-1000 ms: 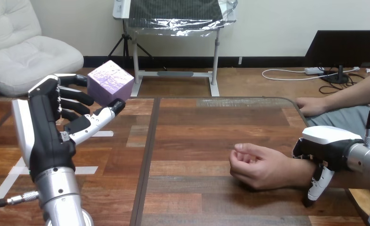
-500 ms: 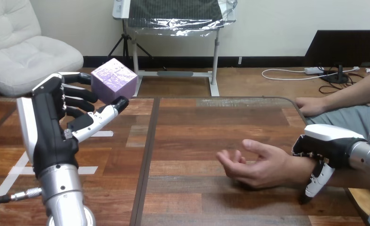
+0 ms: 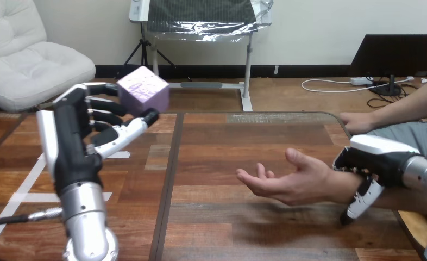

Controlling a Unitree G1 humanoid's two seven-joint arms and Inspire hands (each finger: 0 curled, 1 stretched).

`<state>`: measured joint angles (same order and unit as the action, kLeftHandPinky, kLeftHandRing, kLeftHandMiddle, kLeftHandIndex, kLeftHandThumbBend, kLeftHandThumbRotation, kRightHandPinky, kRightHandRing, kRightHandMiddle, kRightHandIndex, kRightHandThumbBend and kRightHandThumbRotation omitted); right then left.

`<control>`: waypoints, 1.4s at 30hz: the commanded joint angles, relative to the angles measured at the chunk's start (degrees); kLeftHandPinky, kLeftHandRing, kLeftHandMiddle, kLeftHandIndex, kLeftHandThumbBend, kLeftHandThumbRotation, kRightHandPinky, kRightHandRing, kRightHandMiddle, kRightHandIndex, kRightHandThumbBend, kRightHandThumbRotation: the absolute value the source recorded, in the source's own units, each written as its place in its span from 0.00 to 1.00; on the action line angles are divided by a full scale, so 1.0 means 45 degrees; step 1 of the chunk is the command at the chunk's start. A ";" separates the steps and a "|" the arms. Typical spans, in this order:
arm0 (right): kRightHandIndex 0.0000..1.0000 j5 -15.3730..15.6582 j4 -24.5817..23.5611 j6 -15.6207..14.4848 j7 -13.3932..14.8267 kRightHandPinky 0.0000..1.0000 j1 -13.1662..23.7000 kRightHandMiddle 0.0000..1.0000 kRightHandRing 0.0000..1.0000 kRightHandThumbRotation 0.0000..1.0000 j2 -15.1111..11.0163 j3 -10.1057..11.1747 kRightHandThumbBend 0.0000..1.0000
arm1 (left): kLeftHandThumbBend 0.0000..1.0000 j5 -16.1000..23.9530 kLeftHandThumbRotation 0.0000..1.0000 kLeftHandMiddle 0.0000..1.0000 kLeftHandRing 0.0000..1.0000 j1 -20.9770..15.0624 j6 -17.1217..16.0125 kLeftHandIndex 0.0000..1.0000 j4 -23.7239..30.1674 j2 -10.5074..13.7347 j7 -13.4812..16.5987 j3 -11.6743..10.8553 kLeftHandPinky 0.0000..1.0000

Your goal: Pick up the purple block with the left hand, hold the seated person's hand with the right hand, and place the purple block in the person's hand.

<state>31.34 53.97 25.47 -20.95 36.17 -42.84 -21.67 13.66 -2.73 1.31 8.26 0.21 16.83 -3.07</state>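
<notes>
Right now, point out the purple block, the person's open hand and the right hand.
purple block (image 3: 144,90): head view, front face.
person's open hand (image 3: 290,182): head view, palm.
right hand (image 3: 377,147): head view, white back shell.

A wooden bench (image 3: 227,228) of reddish-brown planks filled the lower part of the frame. A dark seam (image 3: 168,185) ran from its far edge down toward the bottom, left of centre. Strips of white tape (image 3: 29,197) lay on the planks at lower left. At upper right, the person's farther hand (image 3: 357,122) rested on the bench's far corner.
</notes>
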 commanded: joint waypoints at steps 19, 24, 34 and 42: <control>0.45 -0.0758 -0.0408 -0.0311 -0.0418 0.25 0.0572 0.41 0.32 0.11 0.1182 0.0241 0.87 | 0.64 -0.0239 0.00 0.41 0.38 -0.2879 -0.1685 0.45 -0.3965 -0.0076 -0.0048 0.0373 0.32; 0.45 -0.0684 -0.0577 -0.0553 -0.0435 0.23 0.0611 0.39 0.30 0.11 0.1405 0.0245 0.88 | 0.64 -0.0217 0.00 0.41 0.38 -0.3263 -0.2064 0.45 -0.4807 -0.0107 -0.0024 0.0465 0.33; 0.45 -0.0875 -0.1014 -0.0796 -0.0741 0.25 0.0650 0.41 0.33 0.14 0.1829 0.0293 0.89 | 0.65 -0.0379 0.00 0.42 0.38 -0.4079 -0.2703 0.46 -0.6488 -0.0352 -0.0098 0.0717 0.33; 0.44 -0.0851 -0.1219 -0.0749 -0.0807 0.28 0.0674 0.43 0.35 0.16 0.2084 0.0281 0.90 | 0.66 -0.0313 0.00 0.42 0.38 -0.4559 -0.2845 0.45 -0.7409 -0.0516 -0.0112 0.0977 0.33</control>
<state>28.94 48.70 22.50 -24.05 38.76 -37.01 -20.33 11.91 -17.26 -9.14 -23.08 -1.49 16.48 0.00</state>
